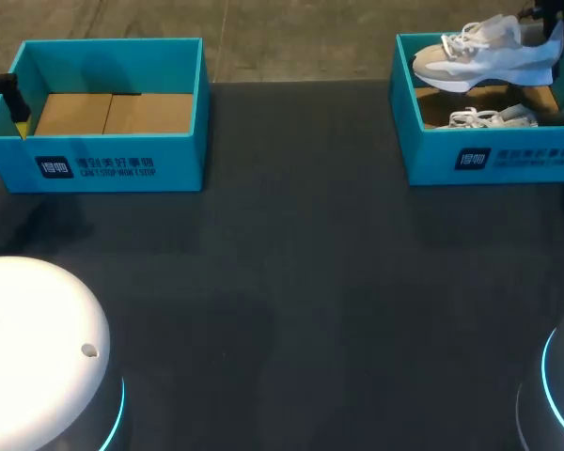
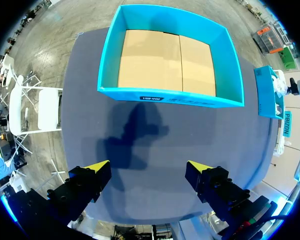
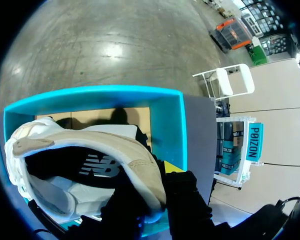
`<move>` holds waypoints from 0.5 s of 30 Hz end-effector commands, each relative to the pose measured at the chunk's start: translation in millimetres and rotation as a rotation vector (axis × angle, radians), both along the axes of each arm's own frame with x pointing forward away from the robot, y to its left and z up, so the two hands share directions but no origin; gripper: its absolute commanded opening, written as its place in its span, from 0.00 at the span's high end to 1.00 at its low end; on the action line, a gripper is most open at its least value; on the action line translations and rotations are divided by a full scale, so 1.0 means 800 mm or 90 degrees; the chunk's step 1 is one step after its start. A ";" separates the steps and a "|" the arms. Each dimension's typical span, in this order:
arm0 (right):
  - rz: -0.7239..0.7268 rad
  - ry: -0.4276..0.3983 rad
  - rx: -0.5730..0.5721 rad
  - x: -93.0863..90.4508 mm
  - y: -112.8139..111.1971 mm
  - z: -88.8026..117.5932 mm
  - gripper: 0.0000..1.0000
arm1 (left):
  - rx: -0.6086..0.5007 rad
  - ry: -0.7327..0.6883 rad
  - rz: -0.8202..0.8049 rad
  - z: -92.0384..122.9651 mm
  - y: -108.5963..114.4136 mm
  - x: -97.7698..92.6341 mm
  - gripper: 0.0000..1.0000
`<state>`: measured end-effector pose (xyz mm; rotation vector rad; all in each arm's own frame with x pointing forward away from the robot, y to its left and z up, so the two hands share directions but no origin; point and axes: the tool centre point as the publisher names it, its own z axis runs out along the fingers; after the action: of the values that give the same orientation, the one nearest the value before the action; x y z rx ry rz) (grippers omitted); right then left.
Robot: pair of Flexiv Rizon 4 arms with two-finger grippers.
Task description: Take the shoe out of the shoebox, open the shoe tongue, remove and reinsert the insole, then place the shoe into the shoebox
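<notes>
A white and beige shoe (image 1: 484, 56) hangs above the right teal shoebox (image 1: 489, 160), toe pointing toward the table's middle. My right gripper (image 1: 550, 21) is shut on its heel. In the right wrist view the heel collar of the shoe (image 3: 80, 145) sits between the dark fingers of my right gripper (image 3: 150, 200), over the open box (image 3: 172, 120). A second white shoe (image 1: 493, 117) lies inside that box. My left gripper (image 2: 147, 167) stands open and holds nothing. It hovers over the table in front of the left teal box (image 2: 170, 95), and it shows at that box's outer side (image 1: 7, 99).
The left shoebox (image 1: 113, 164) holds only its brown cardboard floor. Dark table surface (image 1: 291, 282) spreads between and in front of the two boxes. Both arm bases (image 1: 38, 357) sit at the near corners.
</notes>
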<state>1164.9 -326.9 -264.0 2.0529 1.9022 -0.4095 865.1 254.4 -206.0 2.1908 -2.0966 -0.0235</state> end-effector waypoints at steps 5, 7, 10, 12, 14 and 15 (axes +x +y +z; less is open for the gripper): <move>-0.005 0.005 0.000 0.014 0.001 -0.016 1.00 | 0.002 -0.001 0.001 0.000 0.000 -0.001 0.00; -0.005 0.007 -0.001 0.014 0.002 -0.020 1.00 | 0.002 -0.001 0.001 0.000 0.000 -0.001 0.00; -0.004 0.011 -0.001 0.014 0.004 -0.028 1.00 | 0.002 -0.001 0.001 0.000 0.000 -0.001 0.00; -0.003 0.016 0.000 0.014 0.004 -0.032 1.00 | 0.002 -0.001 0.001 0.000 0.000 -0.001 0.00; -0.004 0.018 0.001 0.013 0.004 -0.035 1.00 | 0.002 -0.001 0.001 0.000 0.000 -0.001 0.00; -0.004 0.018 0.002 0.013 0.003 -0.036 1.00 | 0.002 -0.001 0.001 0.000 0.000 -0.001 0.00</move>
<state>1167.6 -322.7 -289.6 2.0572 1.9091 -0.4296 865.1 254.4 -206.0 2.1908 -2.0965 -0.0234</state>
